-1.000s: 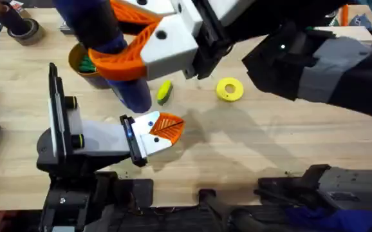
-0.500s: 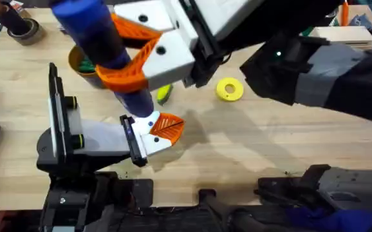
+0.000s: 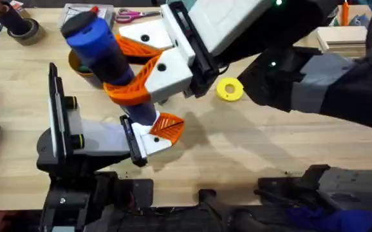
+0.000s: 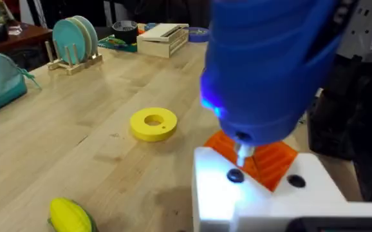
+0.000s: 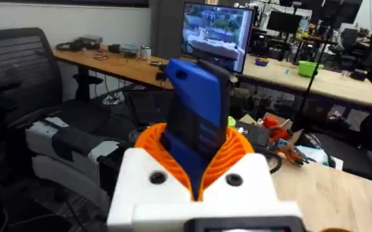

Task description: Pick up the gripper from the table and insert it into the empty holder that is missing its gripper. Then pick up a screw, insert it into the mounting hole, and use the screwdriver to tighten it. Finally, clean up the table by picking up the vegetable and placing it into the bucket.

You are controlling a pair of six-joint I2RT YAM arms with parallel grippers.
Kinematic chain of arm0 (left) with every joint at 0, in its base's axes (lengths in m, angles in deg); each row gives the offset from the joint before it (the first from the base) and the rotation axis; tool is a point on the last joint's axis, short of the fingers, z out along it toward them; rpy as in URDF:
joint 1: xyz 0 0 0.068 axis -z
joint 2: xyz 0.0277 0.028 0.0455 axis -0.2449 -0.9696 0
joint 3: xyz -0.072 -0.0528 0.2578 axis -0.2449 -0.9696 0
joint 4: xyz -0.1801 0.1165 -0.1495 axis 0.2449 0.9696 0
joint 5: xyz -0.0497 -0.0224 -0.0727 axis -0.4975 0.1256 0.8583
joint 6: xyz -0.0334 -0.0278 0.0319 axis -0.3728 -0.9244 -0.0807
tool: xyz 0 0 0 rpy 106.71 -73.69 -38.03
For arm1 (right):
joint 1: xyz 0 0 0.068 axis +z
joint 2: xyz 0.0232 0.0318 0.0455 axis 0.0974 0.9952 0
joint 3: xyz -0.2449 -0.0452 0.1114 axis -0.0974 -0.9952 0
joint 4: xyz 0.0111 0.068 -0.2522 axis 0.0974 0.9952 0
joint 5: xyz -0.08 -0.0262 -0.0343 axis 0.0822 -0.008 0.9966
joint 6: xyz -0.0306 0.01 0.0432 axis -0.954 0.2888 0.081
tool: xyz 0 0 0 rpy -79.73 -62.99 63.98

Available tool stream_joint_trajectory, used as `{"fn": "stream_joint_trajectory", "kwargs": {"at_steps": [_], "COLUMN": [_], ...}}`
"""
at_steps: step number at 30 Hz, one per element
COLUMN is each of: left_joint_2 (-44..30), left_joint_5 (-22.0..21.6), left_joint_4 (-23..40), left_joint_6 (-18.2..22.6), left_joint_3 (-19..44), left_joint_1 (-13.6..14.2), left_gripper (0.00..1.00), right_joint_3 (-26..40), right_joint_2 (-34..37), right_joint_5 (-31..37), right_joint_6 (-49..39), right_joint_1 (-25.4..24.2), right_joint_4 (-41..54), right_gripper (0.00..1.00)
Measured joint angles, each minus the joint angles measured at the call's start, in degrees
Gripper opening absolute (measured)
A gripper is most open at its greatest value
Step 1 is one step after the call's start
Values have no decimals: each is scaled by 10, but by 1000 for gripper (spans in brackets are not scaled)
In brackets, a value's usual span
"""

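Blue-handled screwdriver [image 3: 105, 55], rigid and chunky, best held around its thick handle, tip down on screw [image 4: 235, 175] in white left gripper above tabletop [image 3: 250, 148] 7 o'clock, right hand [image 3: 131, 71] clamped on handle, left hand shut.

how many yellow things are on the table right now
2 plainly in view: the yellow ring-shaped disc lying mid-table, and the vegetable, a corn cob lying nearer the left gripper. Others may be hidden under the right arm.
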State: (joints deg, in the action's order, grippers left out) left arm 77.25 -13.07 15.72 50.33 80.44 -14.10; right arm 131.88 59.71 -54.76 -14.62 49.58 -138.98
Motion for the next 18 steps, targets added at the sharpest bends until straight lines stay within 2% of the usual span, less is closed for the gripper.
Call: {"fn": "stream_joint_trajectory", "kwargs": {"at_steps": [18], "left_joint_2": [0], "left_joint_5": [0], "left_joint_4": [0], "left_joint_6": [0], "left_joint_3": [0], "left_joint_1": [0], "left_gripper": [8], "right_joint_3": [-11], "right_joint_2": [0], "right_joint_5": [12], "right_joint_6": [-5], "right_joint_1": [0], "right_joint_4": [0], "right_gripper": [26]}}
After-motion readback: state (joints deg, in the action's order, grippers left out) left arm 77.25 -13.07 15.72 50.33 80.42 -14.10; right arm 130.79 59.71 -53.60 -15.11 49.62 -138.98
